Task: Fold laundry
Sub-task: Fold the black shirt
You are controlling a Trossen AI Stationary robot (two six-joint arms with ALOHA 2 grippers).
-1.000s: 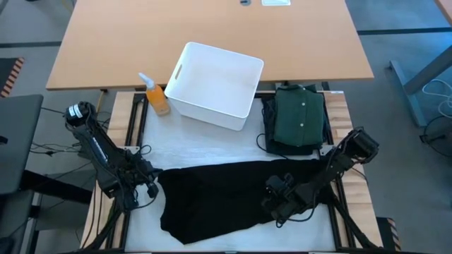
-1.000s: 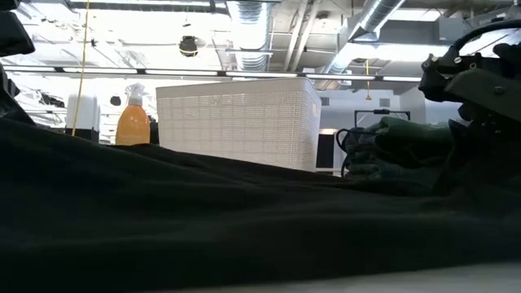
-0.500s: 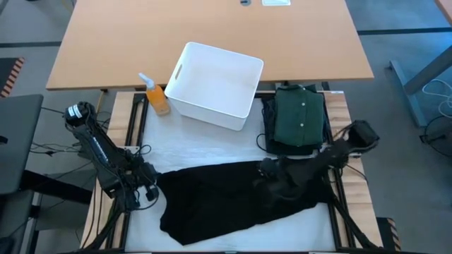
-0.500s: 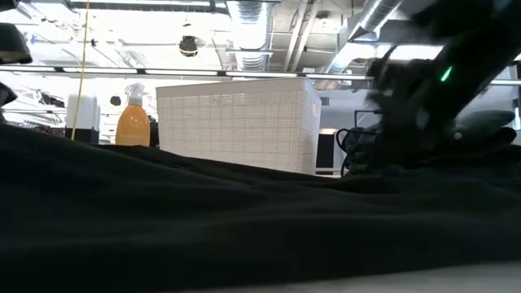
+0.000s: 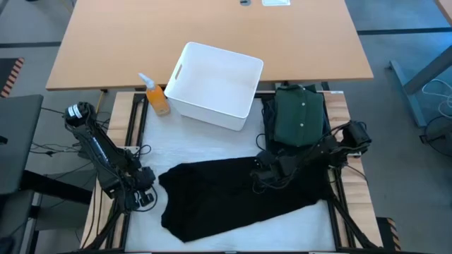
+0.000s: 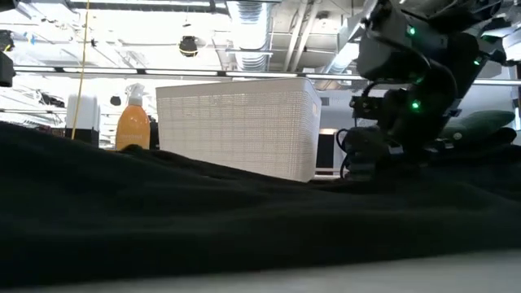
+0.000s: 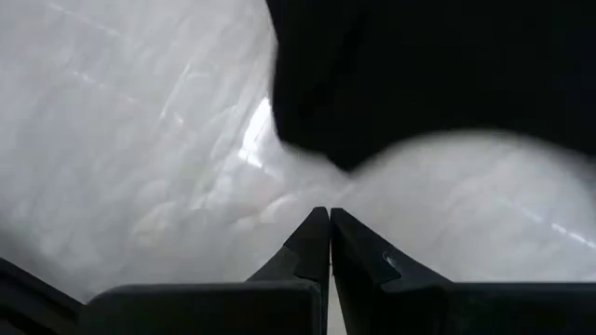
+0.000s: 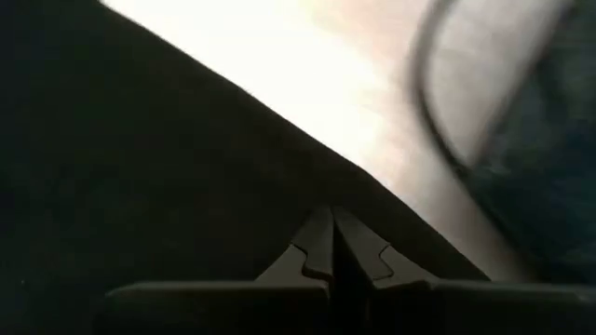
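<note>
Right gripper (image 5: 263, 173), fingers closed, has swept inward over our black garment (image 5: 233, 201), seemingly dragging its edge; folding continues.

The high view looks straight down from well above, taking in the whole table (image 5: 141, 152), both arms and the floor around. The low view sits at table height, very near the black cloth (image 6: 244, 228), facing level across it toward the white bin (image 6: 236, 122) and the ceiling beyond. Both show the bin and orange bottle (image 5: 157, 95). Each wrist view looks closely past its own end effector onto cloth and table.
</note>
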